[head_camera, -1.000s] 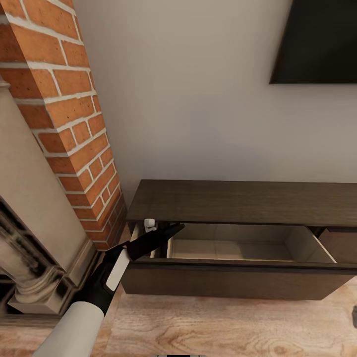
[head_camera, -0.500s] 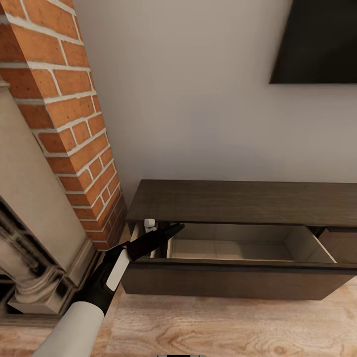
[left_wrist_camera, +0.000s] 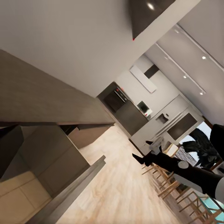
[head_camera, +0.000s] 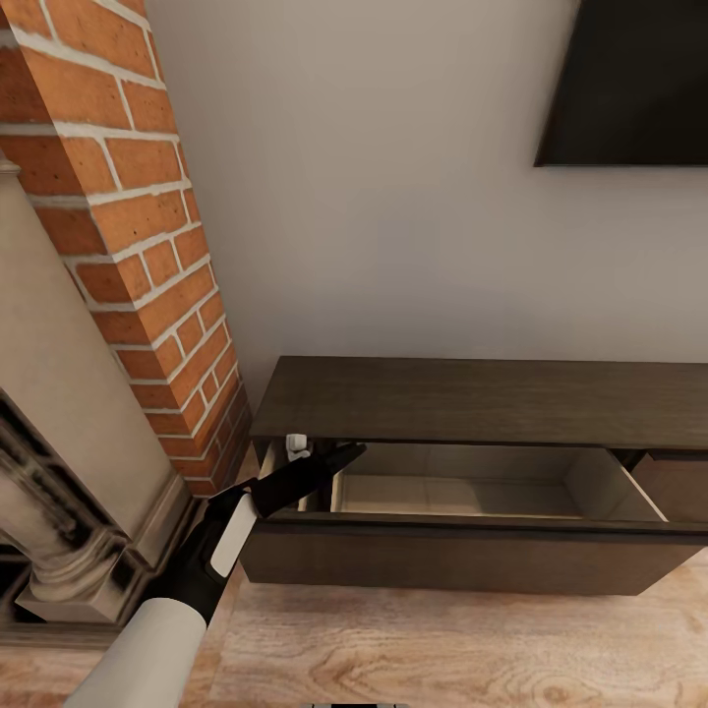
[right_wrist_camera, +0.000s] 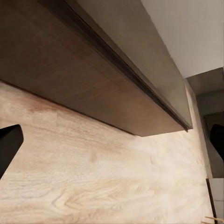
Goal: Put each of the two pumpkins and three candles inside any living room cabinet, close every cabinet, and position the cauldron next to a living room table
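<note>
The dark-brown cabinet point(head_camera: 472, 398) stands against the wall with one long drawer point(head_camera: 472, 551) pulled out, its pale inside bare where it shows. My left gripper point(head_camera: 329, 462) reaches into the drawer's left end; in the left wrist view its fingers point(left_wrist_camera: 9, 149) stand wide apart with nothing between them. The small white thing point(head_camera: 296, 444) under the cabinet top is part of my left gripper. My right gripper point(right_wrist_camera: 112, 140) hangs open low over the wood floor in front of the cabinet front point(right_wrist_camera: 70, 70). Pumpkins, candles and cauldron are out of view.
A brick chimney column point(head_camera: 147, 246) and a stone fireplace surround point(head_camera: 59, 472) stand close on the left of the cabinet. A dark screen point(head_camera: 639, 79) hangs on the wall above. Light wood floor point(head_camera: 442, 649) runs in front; the left wrist view looks towards a distant kitchen point(left_wrist_camera: 135, 112).
</note>
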You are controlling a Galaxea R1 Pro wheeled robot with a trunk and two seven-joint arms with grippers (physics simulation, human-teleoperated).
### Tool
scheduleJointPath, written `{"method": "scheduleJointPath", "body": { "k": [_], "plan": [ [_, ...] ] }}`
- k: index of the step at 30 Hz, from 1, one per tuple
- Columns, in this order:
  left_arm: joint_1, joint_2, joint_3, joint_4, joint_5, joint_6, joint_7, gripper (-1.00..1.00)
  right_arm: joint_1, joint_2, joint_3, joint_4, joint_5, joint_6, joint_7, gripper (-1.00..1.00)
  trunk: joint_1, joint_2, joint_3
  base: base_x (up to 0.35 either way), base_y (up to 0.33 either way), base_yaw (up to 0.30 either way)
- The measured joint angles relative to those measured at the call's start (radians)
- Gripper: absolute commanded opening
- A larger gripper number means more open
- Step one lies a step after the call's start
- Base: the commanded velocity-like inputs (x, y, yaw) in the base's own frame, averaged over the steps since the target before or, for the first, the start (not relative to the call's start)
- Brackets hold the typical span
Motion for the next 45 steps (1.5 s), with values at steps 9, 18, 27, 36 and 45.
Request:
{"method": "scheduleJointPath", "body": {
  "k": [9,18,27,36,45],
  "plan": [
    [0.001,0.001,0.012,0.004,0.045,-0.001,0.000,1.00,0.000,0.000,-0.004,0.000,0.000,-0.002,0.013,1.00,0.000,0.000,0.000,0.000,0.000,0.000],
    [-0.003,0.006,0.010,-0.071,0.057,0.017,-0.004,1.00,0.000,0.002,-0.004,0.000,-0.001,-0.003,0.034,1.00,-0.002,0.001,0.015,0.000,0.000,0.000],
    [-0.003,0.007,0.005,-0.111,0.050,0.021,0.003,1.00,0.000,0.003,-0.005,0.004,-0.003,-0.002,0.123,1.00,-0.006,0.003,0.050,0.000,0.000,0.000],
    [-0.003,0.001,0.002,-0.109,0.050,0.021,0.123,1.00,0.000,0.044,-0.034,0.001,-0.004,0.010,0.206,1.00,-0.010,0.005,0.085,0.000,0.000,0.000],
    [-0.003,0.003,-0.079,-0.104,0.049,0.022,0.189,1.00,0.000,0.124,-0.039,0.001,-0.005,0.016,0.216,1.00,-0.023,0.025,0.118,0.000,0.000,0.000]
  ]
}}
